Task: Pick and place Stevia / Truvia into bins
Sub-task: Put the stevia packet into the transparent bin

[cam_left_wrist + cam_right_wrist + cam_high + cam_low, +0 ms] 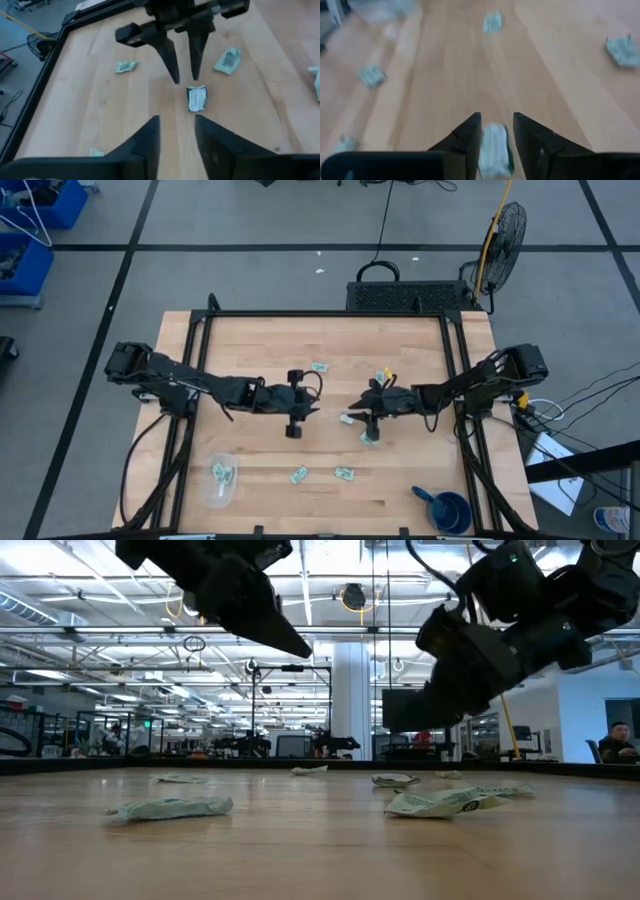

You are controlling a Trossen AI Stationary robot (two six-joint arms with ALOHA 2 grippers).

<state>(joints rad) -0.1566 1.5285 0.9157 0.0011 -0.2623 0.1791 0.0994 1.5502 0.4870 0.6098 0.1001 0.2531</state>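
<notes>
On the wooden table (270, 350) in the high view, pale green-white sachets lie scattered mid-table; the right gripper (371, 426) sits over one sachet (370, 437), the left gripper (294, 420) hovers empty nearby, and the clear bin (221, 480) near the left front corner holds a couple of sachets. A blue cup (448, 511) is at right front. Low view: crumpled sachets flat on wood, a big open workshop behind. Left wrist: own fingers spread. Right wrist: fingers (468, 135) apart, straddling the sachet (494, 150), not pinching.
</notes>
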